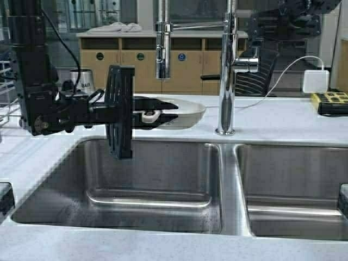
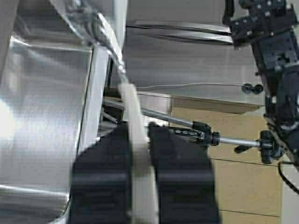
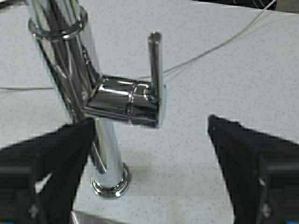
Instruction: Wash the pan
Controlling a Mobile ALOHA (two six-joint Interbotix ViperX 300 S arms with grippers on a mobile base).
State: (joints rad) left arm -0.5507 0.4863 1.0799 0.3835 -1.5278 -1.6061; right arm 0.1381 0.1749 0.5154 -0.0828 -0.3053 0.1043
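On the pale table (image 1: 283,117), the left gripper (image 1: 163,111) pinches the pan (image 1: 182,112); right gripper (image 3: 149,135) fingers spread before the tap lever (image 3: 155,65), probably to turn water on.

So the left arm comes in from the side, forearm stretched out level, wrist rolled so the left claw (image 1: 163,111) points sideways with its fingers (image 2: 180,182) pinched tight on the pan (image 1: 182,111) handle, sandwiched right between the pads. The right arm is up high and farther back, and the right claw (image 3: 149,154) hangs with its fingers spread wide apart, gripping nothing.
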